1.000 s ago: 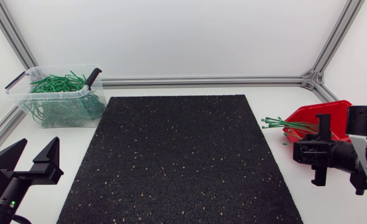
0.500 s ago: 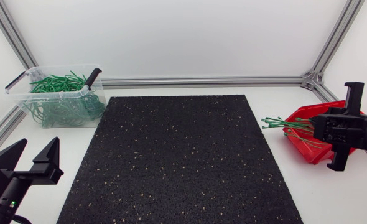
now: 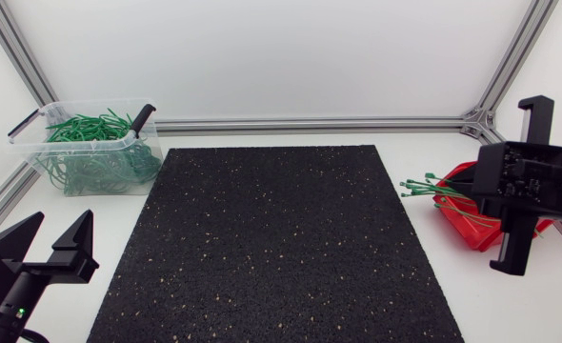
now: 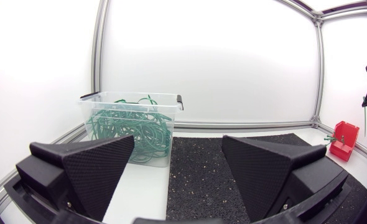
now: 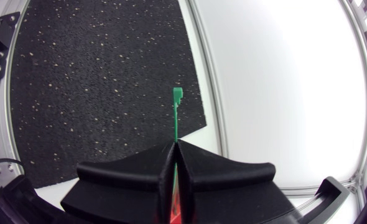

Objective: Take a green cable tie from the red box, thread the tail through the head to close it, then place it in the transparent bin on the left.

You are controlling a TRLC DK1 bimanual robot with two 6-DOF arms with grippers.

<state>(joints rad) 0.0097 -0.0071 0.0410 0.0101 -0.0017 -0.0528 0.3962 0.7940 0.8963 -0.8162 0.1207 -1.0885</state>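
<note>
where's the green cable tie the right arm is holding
Right wrist view: the green cable tie is pinched in the shut right pincer, head end poking out ahead of it, above the red box on the table's right side.

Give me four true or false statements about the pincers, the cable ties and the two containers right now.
1. The right pincer is shut on a green cable tie. True.
2. The left pincer grips a tie. False: it is open and empty.
3. The transparent bin is empty. False: it holds a heap of closed green ties.
4. Spare ties stick out of the red box toward the black mat. True.
</note>
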